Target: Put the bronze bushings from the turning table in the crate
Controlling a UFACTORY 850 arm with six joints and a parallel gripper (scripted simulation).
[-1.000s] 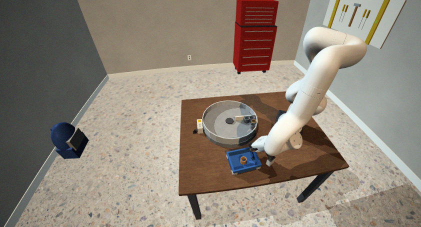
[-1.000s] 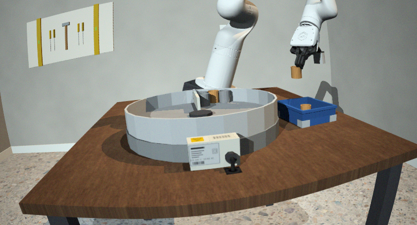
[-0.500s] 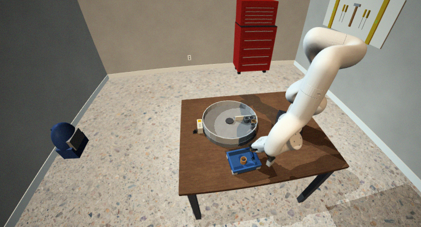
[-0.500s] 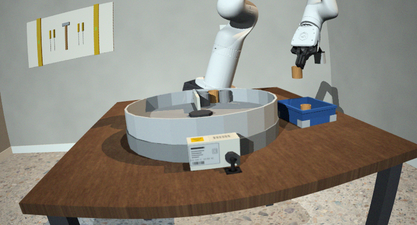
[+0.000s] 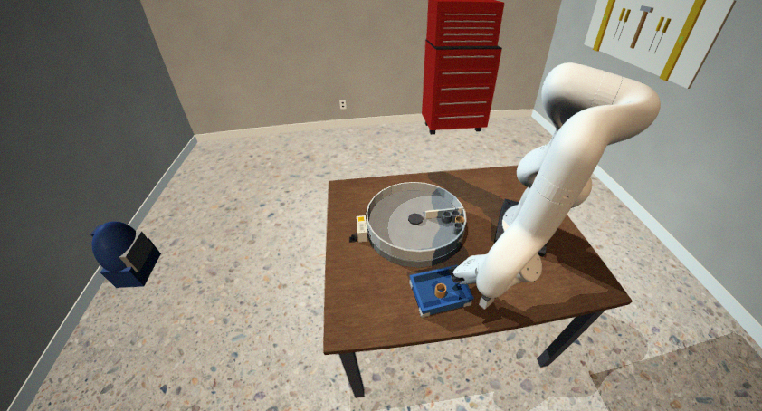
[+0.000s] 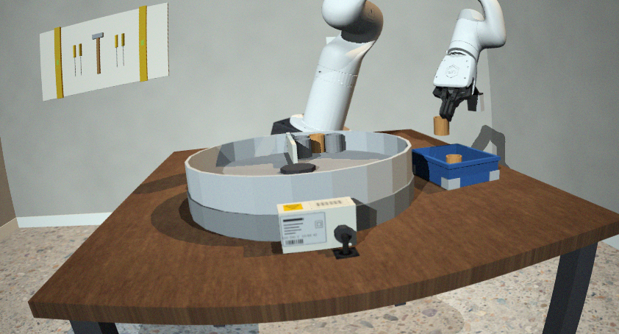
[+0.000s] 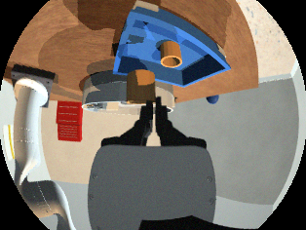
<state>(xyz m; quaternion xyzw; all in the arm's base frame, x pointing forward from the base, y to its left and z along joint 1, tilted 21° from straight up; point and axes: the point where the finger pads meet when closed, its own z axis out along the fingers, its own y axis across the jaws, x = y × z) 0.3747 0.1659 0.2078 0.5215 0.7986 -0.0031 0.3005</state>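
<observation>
While I hang over the worktop (image 5: 373,322) (image 6: 173,288) (image 7: 58,34), my end effector (image 5: 459,282) (image 6: 445,117) (image 7: 154,104) pinches one bronze bushing (image 6: 440,127) (image 7: 141,87). My two fingers are nearly together, with just the thin wall of that little tube between them. It hangs almost straight up and down at my tips. From the top I can't make it out.

Down below my end effector is the blue crate (image 5: 445,305) (image 6: 472,172) (image 7: 143,54). The bushing I hold is up above it and does not touch it. I can't tell just which part of the crate it is over. One more bronze bushing (image 5: 440,290) (image 6: 453,159) (image 7: 171,53) is in the crate, lower than my fingers, and its round hole shows.

Off to one side of me, and lower down, is the big round turning table (image 5: 415,254) (image 6: 303,193) (image 7: 112,80) with its tall rim. At the side nearest my base, a third bronze bushing (image 5: 459,220) (image 6: 317,143) stands on it, close in with the gray steel bushings (image 5: 446,216) (image 6: 335,143). They are bunched near a pale bar (image 5: 434,214) (image 6: 292,149). On the far side of the turning table from me is a white box (image 5: 362,229) (image 6: 318,225) with a yellow mark.
</observation>
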